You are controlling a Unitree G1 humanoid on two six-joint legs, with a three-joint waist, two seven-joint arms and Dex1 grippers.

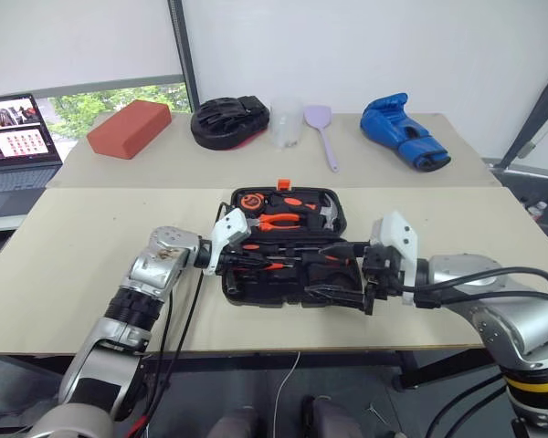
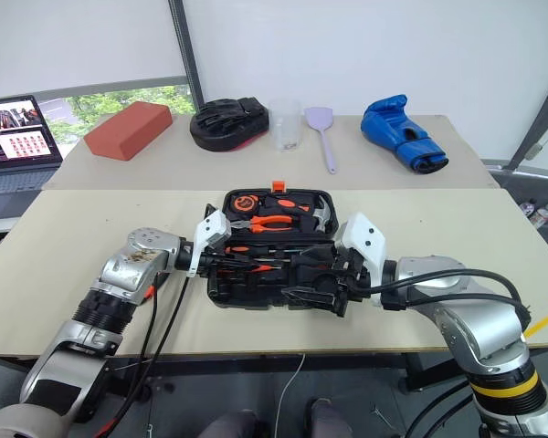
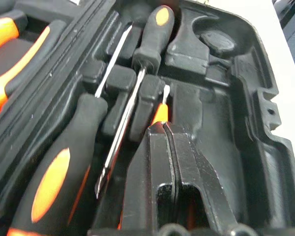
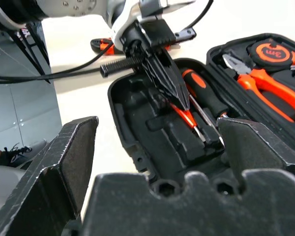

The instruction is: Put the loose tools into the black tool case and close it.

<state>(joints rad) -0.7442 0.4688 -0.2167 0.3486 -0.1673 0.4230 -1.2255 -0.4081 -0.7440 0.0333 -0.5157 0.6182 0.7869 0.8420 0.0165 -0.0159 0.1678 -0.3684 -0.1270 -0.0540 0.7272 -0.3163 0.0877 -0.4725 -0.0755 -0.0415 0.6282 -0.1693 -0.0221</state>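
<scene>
The black tool case (image 1: 228,287) lies open mid-table. Two orange-and-black screwdrivers (image 3: 54,182) (image 3: 155,29) rest in slots in its near half. My left gripper (image 1: 256,258) reaches in from the left, shut, its fingers (image 3: 152,167) lying along the slim orange tester screwdriver (image 3: 160,112), whose tip pokes out past them. I cannot tell whether they pinch it. My right gripper (image 1: 315,269) hangs open over the near half's right side, with nothing between its fingers. A black-and-orange tool (image 4: 101,45) lies on the table beyond the left arm.
The case's far half holds orange-handled pliers (image 1: 283,219), a round tape measure (image 1: 251,200) and a hammer (image 1: 324,214). On the back table are a red brick (image 1: 128,128), black mitt (image 1: 230,121), clear cup (image 1: 285,123), purple spatula (image 1: 321,128) and blue glove (image 1: 402,132). A laptop (image 1: 14,132) sits far left.
</scene>
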